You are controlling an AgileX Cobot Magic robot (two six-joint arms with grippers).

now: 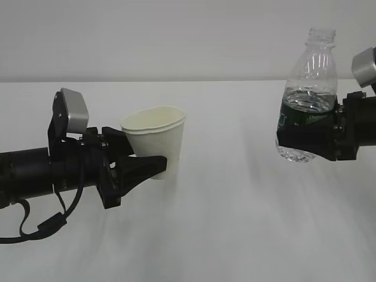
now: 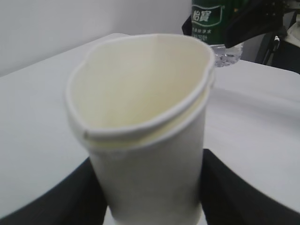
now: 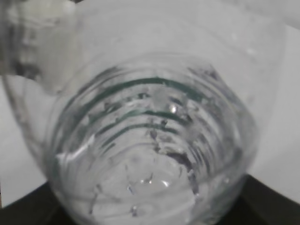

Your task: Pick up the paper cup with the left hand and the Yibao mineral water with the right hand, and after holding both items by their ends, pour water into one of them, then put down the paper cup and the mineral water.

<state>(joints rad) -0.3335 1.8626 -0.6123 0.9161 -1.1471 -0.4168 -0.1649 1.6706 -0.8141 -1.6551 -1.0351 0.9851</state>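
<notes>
The white table (image 1: 235, 235) spreads beneath both arms. At the right, the right hand (image 1: 308, 141) is clenched around the green label band of the Yibao mineral water (image 1: 308, 88), which stands nearly upright above the fingers, uncapped and partly filled, lifted off the surface. At the left, the left hand (image 1: 150, 167) grasps the paper cup (image 1: 155, 138) near its lower half; the cup's rim, squeezed out of round, rises above the fingers, well apart from the bottle.
</notes>
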